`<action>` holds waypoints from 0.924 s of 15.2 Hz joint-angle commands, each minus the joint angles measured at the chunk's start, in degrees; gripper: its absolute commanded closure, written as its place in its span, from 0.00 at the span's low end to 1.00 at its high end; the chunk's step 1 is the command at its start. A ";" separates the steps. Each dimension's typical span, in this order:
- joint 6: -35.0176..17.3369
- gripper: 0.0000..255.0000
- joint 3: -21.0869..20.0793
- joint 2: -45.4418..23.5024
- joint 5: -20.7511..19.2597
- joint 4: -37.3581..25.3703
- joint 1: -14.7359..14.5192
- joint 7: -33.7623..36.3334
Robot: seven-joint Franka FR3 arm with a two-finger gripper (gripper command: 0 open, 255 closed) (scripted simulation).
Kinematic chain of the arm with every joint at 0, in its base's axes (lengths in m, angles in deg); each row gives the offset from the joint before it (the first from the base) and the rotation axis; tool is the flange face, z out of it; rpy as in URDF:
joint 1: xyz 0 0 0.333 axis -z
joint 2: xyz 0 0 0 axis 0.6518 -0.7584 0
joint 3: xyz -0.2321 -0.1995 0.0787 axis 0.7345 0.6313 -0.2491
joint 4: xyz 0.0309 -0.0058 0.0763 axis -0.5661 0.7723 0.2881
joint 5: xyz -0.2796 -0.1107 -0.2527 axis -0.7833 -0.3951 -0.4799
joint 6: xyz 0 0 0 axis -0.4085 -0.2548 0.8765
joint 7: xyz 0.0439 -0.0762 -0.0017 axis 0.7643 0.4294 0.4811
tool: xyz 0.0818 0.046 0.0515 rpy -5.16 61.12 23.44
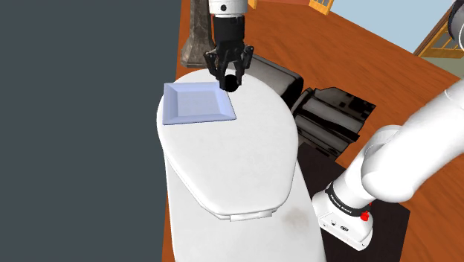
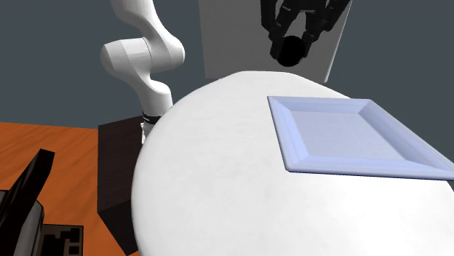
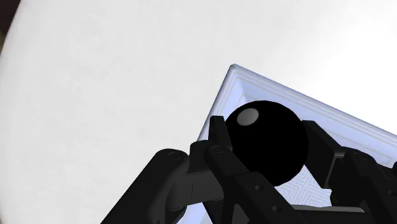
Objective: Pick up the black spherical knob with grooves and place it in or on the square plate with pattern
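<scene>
No legible text or markings

White oval table [image 1: 238, 164], orange floor [image 1: 357, 52]

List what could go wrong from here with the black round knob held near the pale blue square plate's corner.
1. The black round knob hangs in the black gripper near a corner of the pale blue square plate, not its middle; released here it may strike the raised rim and roll across the white oval table.
2. Being round, it could slip from the grip on the way.
</scene>
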 commanded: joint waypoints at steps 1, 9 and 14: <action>0.73 1.00 -0.44 -4.90 -0.89 -5.62 -0.14 0.88; 4.66 1.00 -1.20 -22.61 -4.58 -27.01 -1.93 3.53; 0.47 1.00 -1.12 -21.82 -4.44 -22.02 -1.73 3.13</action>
